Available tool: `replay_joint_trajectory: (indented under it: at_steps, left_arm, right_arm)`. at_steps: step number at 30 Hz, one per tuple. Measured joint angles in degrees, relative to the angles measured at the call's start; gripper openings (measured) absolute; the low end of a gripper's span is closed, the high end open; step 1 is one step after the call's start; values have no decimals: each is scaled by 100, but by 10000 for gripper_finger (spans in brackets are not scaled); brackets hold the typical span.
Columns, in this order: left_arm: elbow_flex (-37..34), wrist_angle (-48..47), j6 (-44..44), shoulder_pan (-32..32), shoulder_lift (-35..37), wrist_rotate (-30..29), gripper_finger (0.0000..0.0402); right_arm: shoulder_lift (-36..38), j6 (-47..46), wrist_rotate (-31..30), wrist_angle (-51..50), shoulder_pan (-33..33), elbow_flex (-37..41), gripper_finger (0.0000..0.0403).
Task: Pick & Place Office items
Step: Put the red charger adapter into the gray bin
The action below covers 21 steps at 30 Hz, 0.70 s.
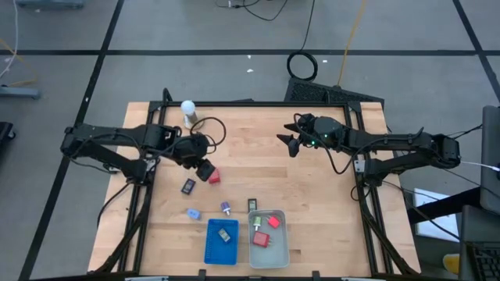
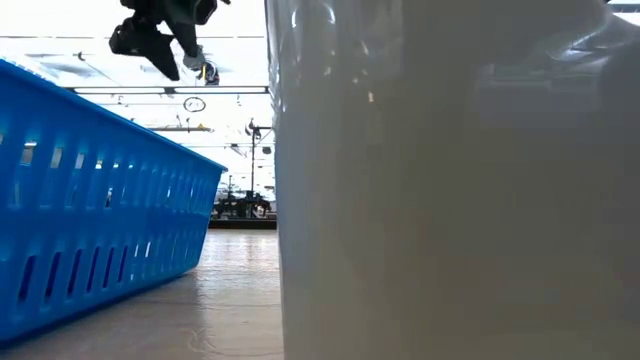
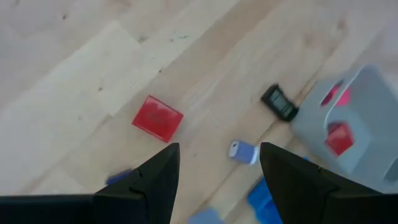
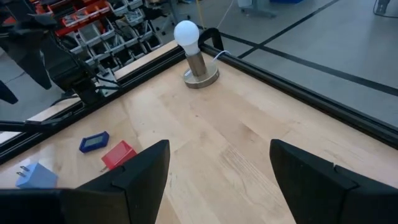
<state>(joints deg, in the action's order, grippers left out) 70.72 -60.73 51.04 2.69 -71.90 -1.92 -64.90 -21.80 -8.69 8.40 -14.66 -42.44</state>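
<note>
The office items lie in the near half of the wooden surface (image 1: pixel 312 203), toward its near edge. A red block (image 1: pixel 213 177) sits left of centre, with a small black item (image 1: pixel 188 186) just beside it on the left. Nearer the near edge lie a light blue item (image 1: pixel 194 213), a purple-topped item (image 1: pixel 225 208) and a second small black item (image 1: pixel 252 205). The blue tray (image 1: pixel 211 251) at the near edge holds one small item (image 1: pixel 225 235). The pale grey tray (image 1: pixel 280 251), just to the right of the blue tray, holds two red blocks (image 1: pixel 273 222) (image 1: pixel 261 240) and a green item (image 1: pixel 257 225).

The left tool (image 1: pixel 205 169) hangs well above the red block (image 3: pixel 157 118), which the left wrist view shows on the surface ahead of the spread fingers (image 3: pixel 155 180); nothing is held.

The right tool (image 1: pixel 290 143) is above the far-right part of the surface, well apart from the items. Its fingers (image 4: pixel 140 171) are spread and hold nothing.

A white ball on a round base (image 1: pixel 188 110) stands near the far-left corner.
</note>
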Motion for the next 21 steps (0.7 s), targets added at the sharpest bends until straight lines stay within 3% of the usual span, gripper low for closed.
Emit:
replay_joint_trajectory:
  at_steps: [8, 21]
  left_arm:
    - [0, 232, 1268, -91, -154, -52, 225]
    - [0, 50, 3379, -221, -1068, -48, 238]
  right_arm:
    - [0, 0, 33, -2, 0, 0, 267]
    - [2, 0, 917, 42, 1, 0, 267]
